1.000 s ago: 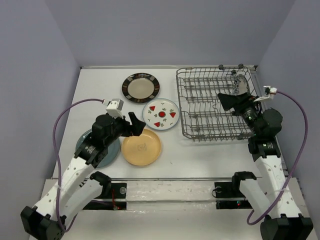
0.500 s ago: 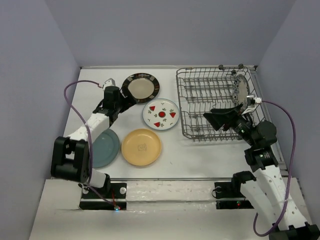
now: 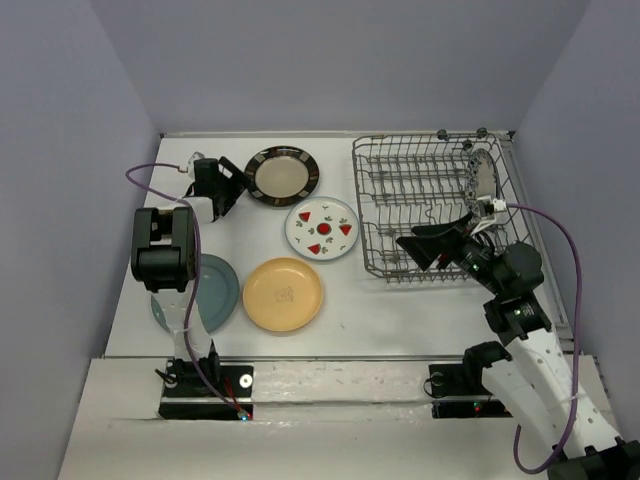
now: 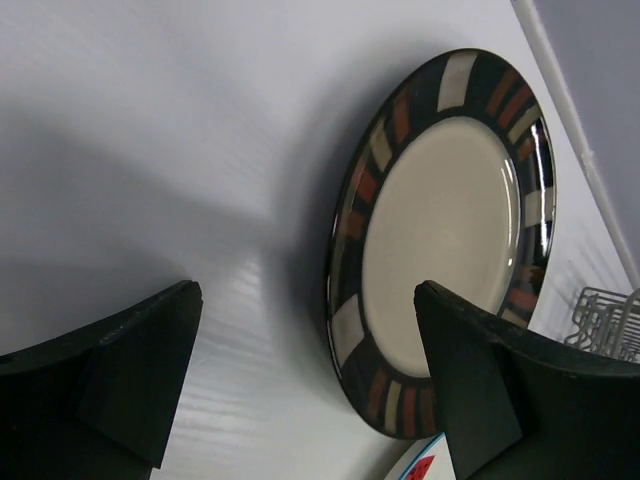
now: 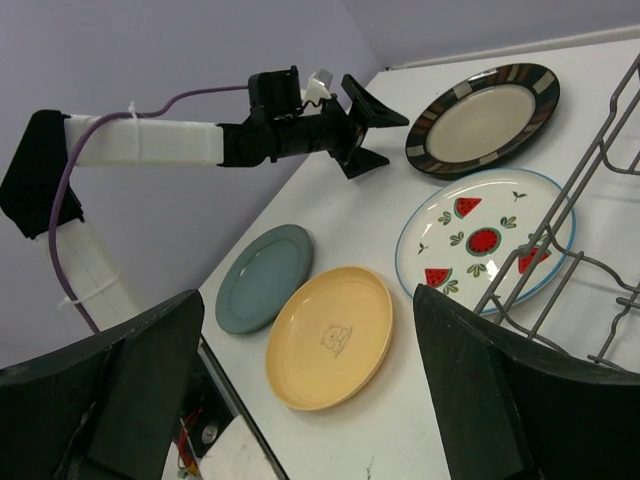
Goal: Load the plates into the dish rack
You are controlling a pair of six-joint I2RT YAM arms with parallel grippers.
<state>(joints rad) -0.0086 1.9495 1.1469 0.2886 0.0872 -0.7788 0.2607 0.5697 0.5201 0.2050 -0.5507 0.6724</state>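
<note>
My left pincer gapes wide and empty just beside the dark-rimmed plate, which lies flat on the table. I judge it stiff, glazed and breakable (likely slippery), so I'd pinch its raised rim. My right pincer is open too, holding nothing.

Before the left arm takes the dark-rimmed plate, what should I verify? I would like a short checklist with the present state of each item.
1. Left gripper open: ok.
2. Dark-rimmed plate lying flat, nothing on it: ok.
3. Its rim inside the gripper's opening: ok in the left wrist view; gripper height: low, close to the table.
4. Free slots in the rack: ok, only one plate stands in it.
5. Right gripper away from the rack: not ok, it hangs open over the near edge.
</note>
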